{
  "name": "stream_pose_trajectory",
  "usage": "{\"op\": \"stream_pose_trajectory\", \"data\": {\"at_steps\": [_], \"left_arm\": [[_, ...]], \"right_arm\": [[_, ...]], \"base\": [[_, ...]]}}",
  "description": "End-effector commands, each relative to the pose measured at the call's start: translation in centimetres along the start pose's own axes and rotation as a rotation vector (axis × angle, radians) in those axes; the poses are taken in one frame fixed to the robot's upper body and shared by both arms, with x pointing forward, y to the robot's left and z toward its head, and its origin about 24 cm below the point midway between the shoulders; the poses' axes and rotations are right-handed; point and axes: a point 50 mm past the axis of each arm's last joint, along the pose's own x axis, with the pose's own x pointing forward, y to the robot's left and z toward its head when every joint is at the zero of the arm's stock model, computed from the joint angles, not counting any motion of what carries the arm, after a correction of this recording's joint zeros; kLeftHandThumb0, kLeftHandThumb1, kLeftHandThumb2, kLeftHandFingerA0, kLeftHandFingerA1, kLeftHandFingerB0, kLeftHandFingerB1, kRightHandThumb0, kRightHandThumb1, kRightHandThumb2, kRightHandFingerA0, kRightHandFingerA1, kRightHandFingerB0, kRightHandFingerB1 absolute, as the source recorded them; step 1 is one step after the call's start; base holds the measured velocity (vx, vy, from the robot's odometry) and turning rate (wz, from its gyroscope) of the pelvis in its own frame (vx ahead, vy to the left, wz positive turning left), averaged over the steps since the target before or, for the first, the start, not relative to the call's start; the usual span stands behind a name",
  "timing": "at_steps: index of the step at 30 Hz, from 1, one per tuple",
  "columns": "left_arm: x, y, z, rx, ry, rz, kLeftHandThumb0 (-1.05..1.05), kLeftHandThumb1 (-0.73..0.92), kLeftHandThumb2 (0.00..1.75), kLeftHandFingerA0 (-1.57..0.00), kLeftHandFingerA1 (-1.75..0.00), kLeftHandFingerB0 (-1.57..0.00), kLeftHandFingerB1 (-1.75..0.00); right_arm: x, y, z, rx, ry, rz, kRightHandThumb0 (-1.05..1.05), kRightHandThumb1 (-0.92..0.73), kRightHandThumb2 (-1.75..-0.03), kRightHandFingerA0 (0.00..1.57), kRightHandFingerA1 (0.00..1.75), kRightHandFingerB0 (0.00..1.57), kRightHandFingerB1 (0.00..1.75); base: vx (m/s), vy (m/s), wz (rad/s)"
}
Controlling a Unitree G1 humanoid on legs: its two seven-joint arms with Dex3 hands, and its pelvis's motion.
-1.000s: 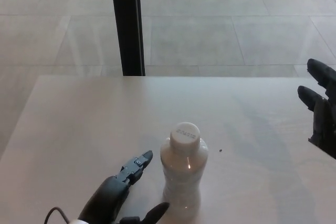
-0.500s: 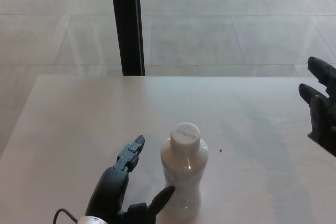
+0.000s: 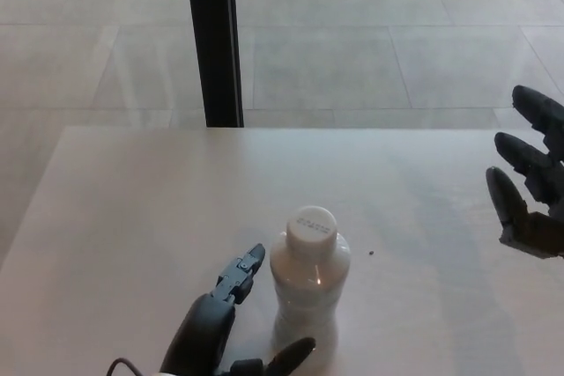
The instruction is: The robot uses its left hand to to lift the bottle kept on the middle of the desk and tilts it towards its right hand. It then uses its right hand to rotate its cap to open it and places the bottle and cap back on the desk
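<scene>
A pale, smooth desk (image 3: 132,217) is carrying 1 upright bottle (image 3: 306,305) near its middle, set within reach of both arms. The left hand (image 3: 231,328) is flanking the bottle, fingers apart and cupping it, possibly touching low down, readying a grip. The right hand (image 3: 533,187) is waiting well apart at the edge, fingers spread, holding nothing. The bottle is cloudy, waisted plastic; its round white cap (image 3: 315,224) is sitting on top.

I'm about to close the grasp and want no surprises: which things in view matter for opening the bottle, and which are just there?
Job:
bottle, upright on the desk
cap, on the bottle
left robot hand, open beside the bottle
right robot hand, open at the desk's right edge

Just there:
black post behind the desk
small dark speck
</scene>
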Motion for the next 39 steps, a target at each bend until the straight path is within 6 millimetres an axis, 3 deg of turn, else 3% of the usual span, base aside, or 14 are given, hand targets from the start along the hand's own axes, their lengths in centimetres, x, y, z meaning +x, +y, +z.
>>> {"op": "stream_pose_trajectory", "data": {"at_steps": [1, 3, 7, 8, 9, 13, 20, 21, 22, 26, 31, 36, 37, 39], "left_arm": [[0.0, -0.9, -0.6, 0.030, 0.010, -0.081, -1.05, 0.56, 1.04, 0.00, -0.18, 0.00, 0.00], [0.5, -1.3, 0.3, 0.041, -0.020, -0.051, -1.02, 0.56, 0.58, 0.00, 0.00, 0.00, 0.00], [1.0, -1.6, 1.3, 0.011, -0.068, -0.007, -1.01, 0.55, 0.58, 0.00, 0.00, 0.00, 0.00], [1.3, -1.7, 1.7, -0.001, -0.080, 0.011, -1.00, 0.56, 0.57, 0.00, 0.00, 0.00, 0.00], [1.5, -1.7, 2.0, 0.003, -0.092, 0.032, -0.99, 0.51, 1.05, 0.00, -0.23, 0.00, -0.08], [2.4, -1.9, 3.1, -0.013, -0.120, 0.076, -1.05, 0.54, 1.09, 0.00, -0.23, 0.00, -0.10], [3.1, -2.7, 4.3, -0.075, -0.116, 0.092, -1.05, 0.52, 1.03, 0.00, -0.26, 0.00, -0.15], [3.2, -2.9, 4.4, -0.082, -0.119, 0.096, -1.04, 0.51, 1.02, 0.00, -0.27, 0.00, -0.17], [3.2, -3.0, 4.5, -0.088, -0.119, 0.098, -1.04, 0.51, 1.04, 0.00, -0.26, 0.00, -0.16], [3.2, -3.7, 4.3, -0.090, -0.098, 0.072, -1.04, 0.50, 1.03, 0.00, -0.29, 0.00, -0.17], [3.1, -4.1, 3.1, 0.038, -0.034, -0.078, -0.88, 0.54, 0.67, 0.00, 0.00, 0.00, 0.00], [3.1, -4.6, 2.7, 0.105, -0.007, -0.154, -1.05, 0.47, 0.94, 0.00, -0.26, 0.00, -0.02], [3.3, -5.0, 2.8, 0.118, -0.004, -0.202, -0.99, 0.37, 0.84, 0.00, -0.25, 0.00, -0.04], [3.6, -5.4, 3.0, 0.126, -0.020, -0.220, -0.61, 0.42, 0.68, 0.00, -0.15, 0.00, 0.00]], "right_arm": [[0.2, -0.2, 0.2, -0.032, -0.018, -0.025, -0.39, -0.42, -1.05, 0.02, 0.53, 0.00, 0.49], [0.2, -0.2, 0.2, -0.025, -0.017, -0.025, -0.38, -0.43, -1.06, 0.03, 0.53, 0.00, 0.49], [0.2, -0.2, 0.2, -0.012, -0.013, -0.026, -0.83, -0.85, -0.66, 0.09, 0.40, 0.16, 0.29], [0.2, -0.2, 0.2, -0.015, -0.008, -0.031, -0.83, -0.84, -0.66, 0.10, 0.40, 0.16, 0.30], [0.1, -0.3, 0.2, -0.013, -0.008, -0.030, -0.82, -0.84, -0.66, 0.09, 0.40, 0.15, 0.29], [0.0, -0.5, 0.2, -0.030, -0.008, -0.037, -0.88, -0.78, -0.70, 0.09, 0.41, 0.15, 0.30], [0.0, -0.6, 0.1, -0.020, -0.010, -0.039, -0.84, -0.84, -0.66, 0.09, 0.40, 0.16, 0.28], [0.0, -0.6, 0.0, -0.016, -0.011, -0.041, -0.85, -0.65, -1.03, 0.05, 0.48, 0.09, 0.43], [0.0, -0.5, 0.0, -0.013, -0.011, -0.041, -0.39, -0.42, -1.05, 0.03, 0.53, 0.00, 0.49], [0.0, -0.4, -0.2, -0.019, -0.009, -0.039, -0.38, -0.43, -1.05, 0.03, 0.53, 0.00, 0.49], [0.2, -0.5, 0.1, -0.036, -0.021, -0.046, -0.38, -0.42, -1.05, 0.03, 0.53, 0.00, 0.49], [0.3, -0.6, 0.2, -0.022, -0.032, -0.060, -0.39, -0.41, -1.04, 0.03, 0.53, 0.00, 0.49], [0.3, -0.7, 0.3, -0.015, -0.041, -0.063, -0.85, -0.82, -0.65, 0.12, 0.45, 0.20, 0.31], [0.3, -0.7, 0.2, -0.002, -0.045, -0.072, -0.84, -0.80, -0.64, 0.12, 0.46, 0.21, 0.31]], "base": [[0.00, 0.000, 0.00], [0.00, 0.000, 0.00], [0.00, 0.000, 0.00], [0.00, 0.000, 0.00], [0.00, 0.000, 0.00], [0.00, 0.000, 0.00], [0.00, 0.000, 0.00], [0.00, 0.000, 0.00], [0.00, 0.000, 0.00], [0.00, 0.000, 0.00], [0.00, 0.000, 0.00], [0.00, 0.000, 0.00], [0.00, 0.000, 0.00], [0.00, 0.000, 0.00]]}}
